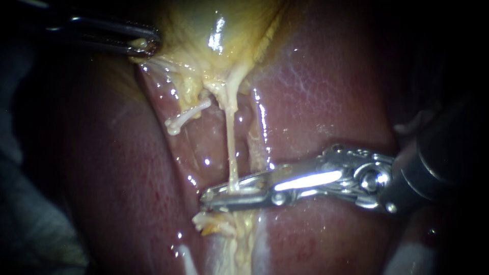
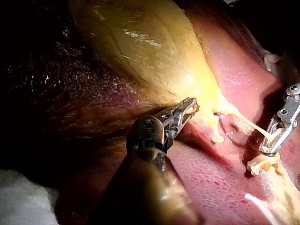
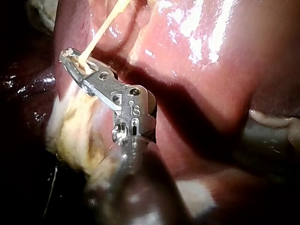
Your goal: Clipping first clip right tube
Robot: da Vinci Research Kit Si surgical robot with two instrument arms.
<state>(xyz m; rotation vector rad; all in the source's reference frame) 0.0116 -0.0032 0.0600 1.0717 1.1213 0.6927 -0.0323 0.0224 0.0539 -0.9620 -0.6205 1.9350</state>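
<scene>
step: clip application on the right tube, at the squeeze.

- right instrument [image 1: 214, 196], slim steel shaft ending in two long flat slotted jaws, comes in from the right and lies across the liver [image 1: 326, 91], the glossy dark-red lobe.
- right tube [image 1: 230, 137]: thin pale cream strand, pulled taut, running from the neck of the yellow glistening gallbladder [image 1: 204, 25] down into those jaws. it sits to the right of a short white tube stump [image 1: 183, 119] with a knobbed free end.
- the right jaws look closed on the tube from both sides, near their tips. the right wrist view shows the strand entering just behind the tip.
- no clip is visible on the tube, and i can't tell whether one sits inside the jaws.
- left instrument [image 1: 145, 45], dark shaft with short steel jaws, is clamped on the gallbladder's edge with yellow tissue pinched between the jaws, pulling it away so the tube is tensioned.
- frayed yellowish tissue [image 1: 214, 224] lies just beyond the right jaws.

next, as i judge it: full squeeze, then open and back straight off without dragging the strand. left traction must not jump, because the tube looks thin enough to tear.
</scene>
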